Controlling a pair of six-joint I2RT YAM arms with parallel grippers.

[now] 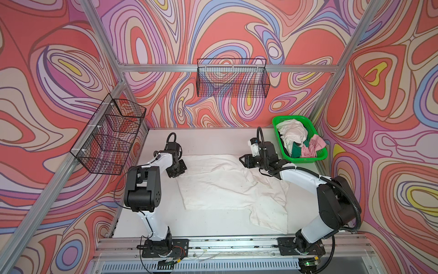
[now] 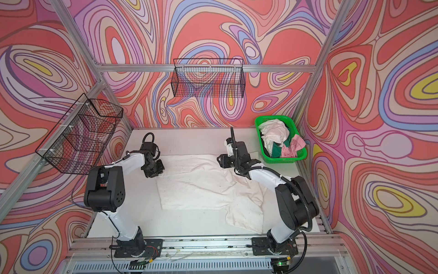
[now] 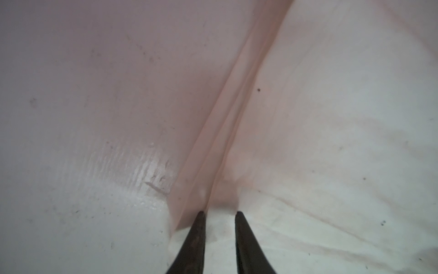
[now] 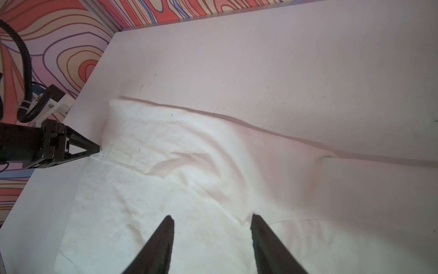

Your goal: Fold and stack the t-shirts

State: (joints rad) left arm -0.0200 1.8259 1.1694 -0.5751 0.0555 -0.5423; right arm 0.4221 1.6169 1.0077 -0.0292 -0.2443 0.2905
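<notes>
A large white t-shirt (image 1: 225, 185) (image 2: 201, 187) with small black specks lies spread on the table, one flap folded over along its far side. My left gripper (image 1: 180, 175) (image 2: 159, 175) (image 3: 220, 212) points down at the shirt's far left edge. Its jaws stand narrow, and the doubled cloth edge (image 3: 221, 227) fills the gap between them. My right gripper (image 1: 242, 161) (image 2: 219, 161) (image 4: 212, 219) hovers open over the shirt's far right part (image 4: 189, 154), with nothing between its fingers. More t-shirts, white (image 1: 291, 132), dark green (image 1: 295, 148) and pale pink (image 1: 310, 146), lie crumpled in the basket.
The bright green mesh basket (image 1: 305, 161) (image 2: 284, 160) stands at the table's far right corner, just behind my right arm. Black wire baskets hang on the back wall (image 1: 233, 80) and the left wall (image 1: 109, 135). A metal rail (image 1: 225, 244) runs along the front edge.
</notes>
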